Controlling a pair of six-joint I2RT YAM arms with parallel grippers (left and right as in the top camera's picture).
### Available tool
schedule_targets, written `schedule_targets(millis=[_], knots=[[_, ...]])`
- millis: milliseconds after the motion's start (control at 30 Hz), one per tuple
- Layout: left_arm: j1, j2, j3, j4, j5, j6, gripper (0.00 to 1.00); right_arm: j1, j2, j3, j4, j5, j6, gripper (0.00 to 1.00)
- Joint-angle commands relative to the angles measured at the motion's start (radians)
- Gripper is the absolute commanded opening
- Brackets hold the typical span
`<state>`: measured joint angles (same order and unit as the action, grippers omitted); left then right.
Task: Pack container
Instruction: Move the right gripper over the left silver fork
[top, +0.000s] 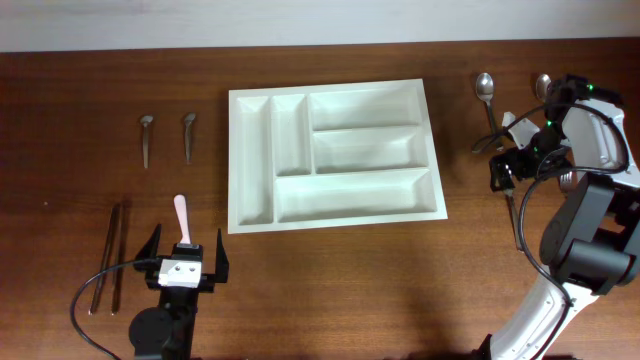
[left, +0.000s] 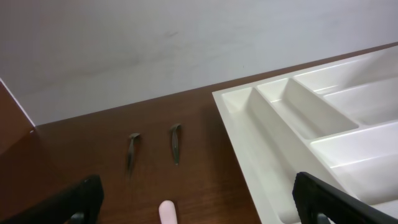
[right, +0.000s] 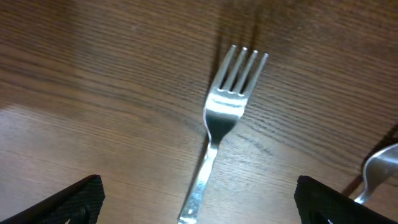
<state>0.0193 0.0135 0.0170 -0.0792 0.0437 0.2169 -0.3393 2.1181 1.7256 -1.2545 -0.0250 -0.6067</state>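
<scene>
On the wooden table (top: 330, 290) there is one white tray (top: 335, 215), about in the middle, nearer to the far edge. It has five compartments: two narrow upright ones on its left side and three long ones lying across on its right side. All five compartments are empty.

On the right of the tray lie two spoons (top: 485, 90) (top: 543, 84), near the far edge and just beside each other. The second one is partly covered by the right arm. Two forks lie on the wood nearer than the spoons, their tines pointing to the far side.

On the left of the tray lie two short metal pieces (top: 146, 137) (top: 188, 135), side by side but apart. Nearer to the front are two long thin sticks (top: 104, 258) (top: 118, 255), close together. One piece with a pink handle (top: 181, 212) lies between the sticks and the tray.

The left gripper (top: 188, 238) is over the near end of the pink handle. Its jaws are wide apart, one on each side of the handle, and they hold nothing.

The right gripper (right: 198, 198) is above one fork's handle. Its jaws are also spread wide and grip nothing. The edge of the other fork shows at the right side of the right wrist view.
</scene>
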Motion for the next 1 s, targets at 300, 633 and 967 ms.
schedule_targets(millis=[300,633,967], knots=[[0.003,-0.008,-0.008,0.0,-0.007,-0.002,0.99,-0.022,0.031,-0.057,0.022,0.072,0.027,0.99],[0.003,-0.008,-0.008,0.0,-0.007,-0.002,0.99,-0.022,0.031,-0.171,0.1,0.074,0.206,0.99],[0.003,-0.008,-0.008,0.0,-0.007,-0.002,0.99,-0.022,0.031,-0.212,0.156,0.071,0.22,0.99]])
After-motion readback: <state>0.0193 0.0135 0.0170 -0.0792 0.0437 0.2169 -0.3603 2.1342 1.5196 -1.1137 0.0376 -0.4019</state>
